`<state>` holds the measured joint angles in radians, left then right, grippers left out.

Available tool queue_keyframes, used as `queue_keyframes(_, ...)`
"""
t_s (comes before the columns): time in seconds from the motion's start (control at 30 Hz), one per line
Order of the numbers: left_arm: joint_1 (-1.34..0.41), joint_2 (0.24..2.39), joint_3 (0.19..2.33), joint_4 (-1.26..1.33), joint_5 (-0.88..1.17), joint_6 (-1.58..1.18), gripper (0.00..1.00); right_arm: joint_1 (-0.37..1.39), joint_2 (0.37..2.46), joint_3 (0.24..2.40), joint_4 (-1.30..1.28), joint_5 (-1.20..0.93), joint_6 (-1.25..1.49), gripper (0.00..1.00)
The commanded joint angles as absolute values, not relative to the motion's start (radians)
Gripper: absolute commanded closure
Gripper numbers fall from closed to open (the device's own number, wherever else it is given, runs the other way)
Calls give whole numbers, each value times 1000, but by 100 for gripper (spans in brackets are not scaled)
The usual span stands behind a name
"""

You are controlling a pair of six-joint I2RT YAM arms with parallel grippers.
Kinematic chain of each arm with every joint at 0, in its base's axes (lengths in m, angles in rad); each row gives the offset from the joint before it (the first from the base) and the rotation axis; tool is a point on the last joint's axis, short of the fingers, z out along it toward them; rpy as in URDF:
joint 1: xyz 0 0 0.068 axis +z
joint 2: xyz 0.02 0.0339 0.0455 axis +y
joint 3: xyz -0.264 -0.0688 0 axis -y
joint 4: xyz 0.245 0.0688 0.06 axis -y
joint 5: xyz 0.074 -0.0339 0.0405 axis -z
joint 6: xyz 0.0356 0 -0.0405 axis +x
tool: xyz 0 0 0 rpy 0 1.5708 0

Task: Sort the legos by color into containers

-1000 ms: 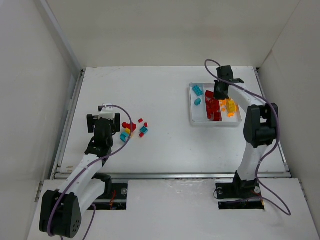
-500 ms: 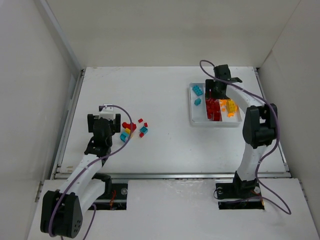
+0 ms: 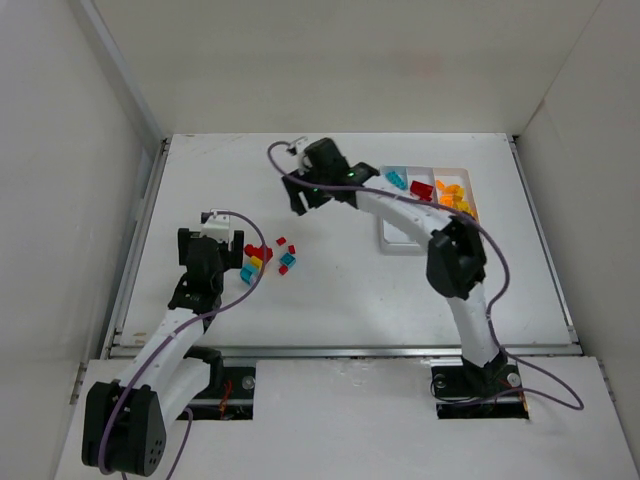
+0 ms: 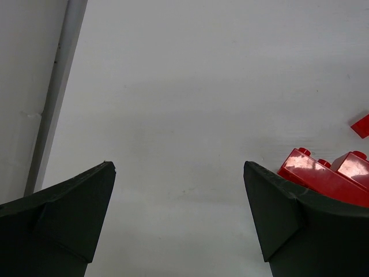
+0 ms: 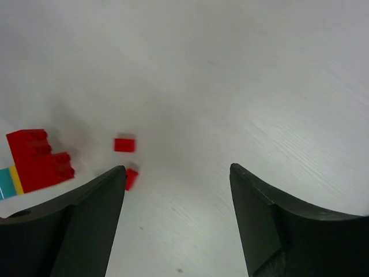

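The left gripper [image 4: 179, 167] hangs low over the desk [image 3: 340, 290], its fingers wide apart with nothing between; red bricks [image 4: 323, 179] lie just beside the right finger, at 4 o'clock in the wrist view. The right gripper [image 5: 177, 168] is open and empty too, over bare desk at 1 o'clock from the loose legos [image 3: 265, 258]. The white tray [image 3: 400, 246], at 2 o'clock on the desk, holds teal, red and orange pieces in separate compartments

red, yellow, teal legos [image 3: 262, 252], white tray [image 3: 425, 172], white table [image 3: 330, 290]
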<state>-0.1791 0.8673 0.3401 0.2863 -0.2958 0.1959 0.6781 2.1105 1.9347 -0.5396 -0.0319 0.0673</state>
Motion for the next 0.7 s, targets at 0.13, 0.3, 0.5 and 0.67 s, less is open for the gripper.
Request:
queue_keyframes(0.13, -173, 833, 359, 324, -296, 201, 8, 779, 2325, 2111, -577, -92, 95, 25)
queue_keyframes(0.3, -173, 833, 359, 333, -305, 192, 8, 788, 2376, 2111, -509, -114, 120, 28)
queue_keyframes(0.5, -173, 833, 350, 344, -305, 192, 7, 874, 2407, 2102, -498, -24, 120, 29)
queue_keyframes(0.67, -173, 833, 350, 353, -305, 192, 7, 908, 2460, 2141, -538, 90, 120, 33)
